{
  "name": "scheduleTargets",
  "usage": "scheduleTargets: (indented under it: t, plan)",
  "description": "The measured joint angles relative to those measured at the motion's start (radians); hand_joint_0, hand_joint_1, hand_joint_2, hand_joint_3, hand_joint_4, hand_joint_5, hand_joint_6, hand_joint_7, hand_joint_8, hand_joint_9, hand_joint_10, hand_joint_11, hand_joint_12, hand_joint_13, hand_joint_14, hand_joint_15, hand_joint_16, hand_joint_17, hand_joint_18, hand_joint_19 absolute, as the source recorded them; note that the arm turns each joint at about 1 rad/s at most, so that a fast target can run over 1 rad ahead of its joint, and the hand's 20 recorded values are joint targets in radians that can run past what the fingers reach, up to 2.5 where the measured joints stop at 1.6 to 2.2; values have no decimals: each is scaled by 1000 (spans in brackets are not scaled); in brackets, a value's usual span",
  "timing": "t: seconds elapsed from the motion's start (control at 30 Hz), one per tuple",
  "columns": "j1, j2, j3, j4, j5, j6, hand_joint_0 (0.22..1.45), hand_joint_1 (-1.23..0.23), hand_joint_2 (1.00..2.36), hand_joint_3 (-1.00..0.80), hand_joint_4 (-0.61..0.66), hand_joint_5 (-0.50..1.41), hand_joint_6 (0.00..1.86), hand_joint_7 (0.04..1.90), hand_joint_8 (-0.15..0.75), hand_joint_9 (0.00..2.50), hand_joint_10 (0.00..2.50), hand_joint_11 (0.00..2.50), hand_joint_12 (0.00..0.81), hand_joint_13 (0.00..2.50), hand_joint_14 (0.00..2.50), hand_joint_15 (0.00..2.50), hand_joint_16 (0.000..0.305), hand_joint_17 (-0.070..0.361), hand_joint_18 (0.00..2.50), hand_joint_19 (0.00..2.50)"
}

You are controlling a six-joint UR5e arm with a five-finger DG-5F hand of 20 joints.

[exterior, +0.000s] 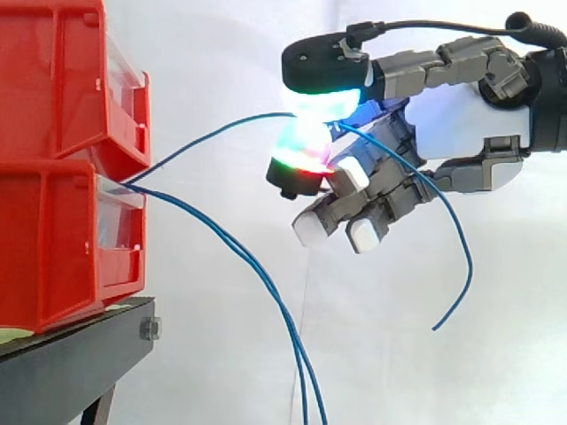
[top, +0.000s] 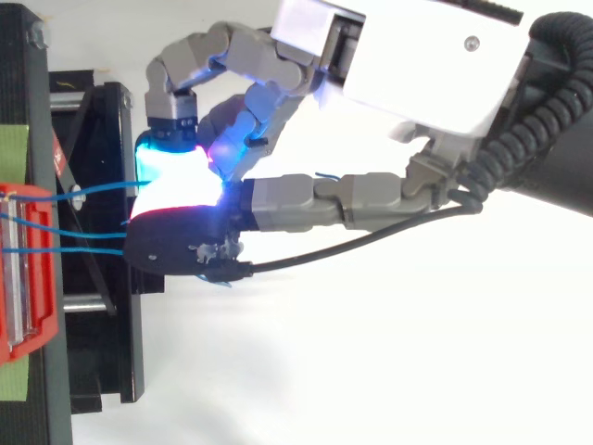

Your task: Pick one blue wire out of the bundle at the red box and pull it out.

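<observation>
**One blue wire pinched, not yet drawn clear**

Holding one blue wire (exterior: 204,137) in the hand (exterior: 461,124), clamped between two glowing pads (exterior: 306,146). Other fingers loosely curled below, gripping nothing. Coming out of the gap between the two stacked red bins (exterior: 53,248) at their front edge, rising to the pinch, then trailing loose past the palm and down to a free end.

Likely troubles from here:
- Slipping through the pads, if drawn faster than the bin end gives.
- Dragging the neighbouring wires (exterior: 257,270) along, if tangled inside the gap. Impossible to tell from outside.
- Pulling the bins toward the front edge of the stand (exterior: 71,363), if snagged hard.

Counted:
- Three blue wires leaving the bins: one pinched, two hanging down past the stand's front edge.
- Two red bins.
- One stand.
- One hand.
</observation>
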Motion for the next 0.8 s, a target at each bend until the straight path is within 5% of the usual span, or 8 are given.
scheduleTargets:
  t: [0.8]
  plan:
    - [-3, 2, -14, -12, 2, -13, 620, -746, 1024, 17, 219, -142, 911, 1265, 470, 1087, 16, 846, 505, 765, 12, 412, 68, 153, 891, 540]
